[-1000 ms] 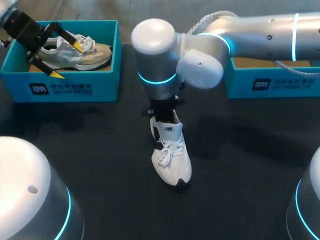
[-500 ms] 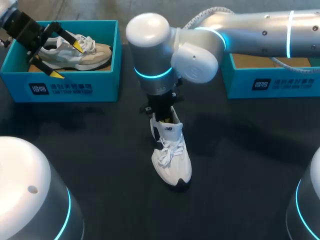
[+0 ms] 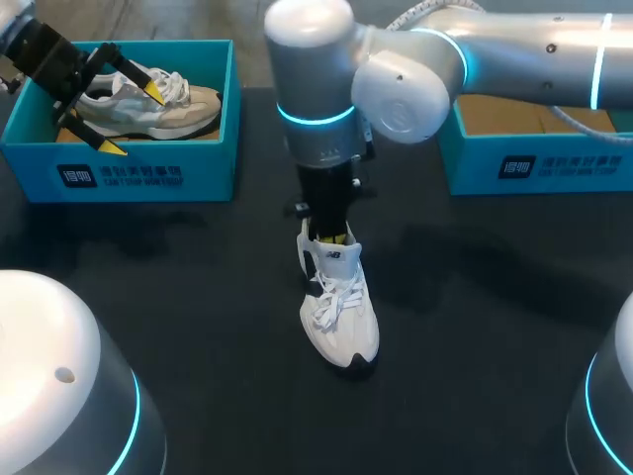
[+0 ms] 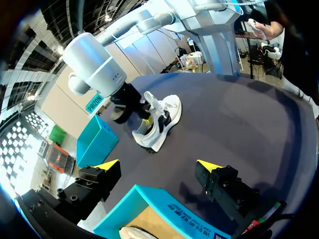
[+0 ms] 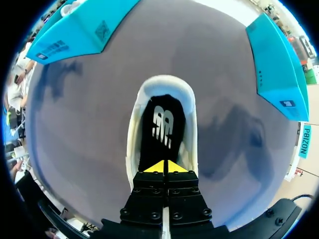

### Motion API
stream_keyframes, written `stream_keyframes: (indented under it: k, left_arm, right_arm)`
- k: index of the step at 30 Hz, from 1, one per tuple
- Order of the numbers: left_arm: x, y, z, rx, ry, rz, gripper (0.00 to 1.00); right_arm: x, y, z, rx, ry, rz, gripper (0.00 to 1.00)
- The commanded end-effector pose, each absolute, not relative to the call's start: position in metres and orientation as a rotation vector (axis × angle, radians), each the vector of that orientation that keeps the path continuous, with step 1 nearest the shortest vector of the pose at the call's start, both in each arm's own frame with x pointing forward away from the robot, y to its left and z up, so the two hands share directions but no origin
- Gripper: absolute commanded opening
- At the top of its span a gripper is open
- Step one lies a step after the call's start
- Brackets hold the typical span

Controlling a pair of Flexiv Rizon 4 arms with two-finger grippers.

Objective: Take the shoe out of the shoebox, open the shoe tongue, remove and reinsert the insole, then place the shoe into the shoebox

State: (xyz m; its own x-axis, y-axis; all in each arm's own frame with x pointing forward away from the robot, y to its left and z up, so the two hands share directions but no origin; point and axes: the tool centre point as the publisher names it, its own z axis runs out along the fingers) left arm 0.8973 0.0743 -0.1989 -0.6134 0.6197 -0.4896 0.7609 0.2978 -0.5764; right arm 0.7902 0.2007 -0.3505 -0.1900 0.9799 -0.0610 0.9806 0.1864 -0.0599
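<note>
Spanning the head view from edge to edge, a dark matte table [image 3: 495, 327] carries everything. Next in bulk is the silver right arm [image 3: 495, 49], which enters at the upper right of the frame and reaches the centre, where its last section points straight down.

Two open teal cardboard shoeboxes sit along the top. The left shoebox [image 3: 148, 178] fills the upper left corner, and the right shoebox [image 3: 534, 168] is at the upper right, partly hidden behind the arm. Inside the left shoebox lies a grey-and-beige sneaker [image 3: 183, 104], its toe toward the box's right wall.

A white lace-up sneaker [image 3: 341, 317] stands on its sole at the centre of the frame, well apart from both boxes, toe toward the bottom edge.

The black left gripper [image 3: 132, 119] hangs over the left shoebox with its fingers spread wide, holding nothing. The right gripper [image 3: 334, 236] dips into the white sneaker's opening. In the right wrist view its yellow fingertips [image 5: 155, 167] are pressed together with nothing visible between them, just above the black insole [image 5: 162, 124] lying inside the shoe.
</note>
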Motion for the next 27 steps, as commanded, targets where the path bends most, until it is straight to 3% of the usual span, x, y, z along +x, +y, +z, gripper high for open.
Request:
stream_keyframes:
  k: [1, 5, 8, 10, 11, 27]
  left_arm:
    - [0.898, 0.075, -0.198, 1.287, 2.388, -1.209, 1.00]
    - [0.898, 0.075, -0.198, 1.287, 2.388, -1.209, 1.00]
    - [0.898, 0.075, -0.198, 1.287, 2.388, -1.209, 1.00]
    - [0.898, 0.075, -0.198, 1.287, 2.388, -1.209, 1.00]
    - [0.898, 0.075, -0.198, 1.287, 2.388, -1.209, 1.00]
    - [0.898, 0.075, -0.198, 1.287, 2.388, -1.209, 1.00]
  right_arm:
    - [0.786, 0.199, -0.354, 2.003, 2.421, -0.121, 0.00]
    - [0.782, 0.202, -0.355, 2.013, 2.424, -0.125, 0.36]
    - [0.780, 0.202, -0.354, 2.017, 2.424, -0.130, 0.49]
    - [0.780, 0.202, -0.352, 2.015, 2.427, -0.130, 0.76]
    - [0.780, 0.203, -0.351, 2.008, 2.430, -0.137, 1.00]
    - [0.773, 0.205, -0.338, 1.999, 2.471, -0.143, 1.00]
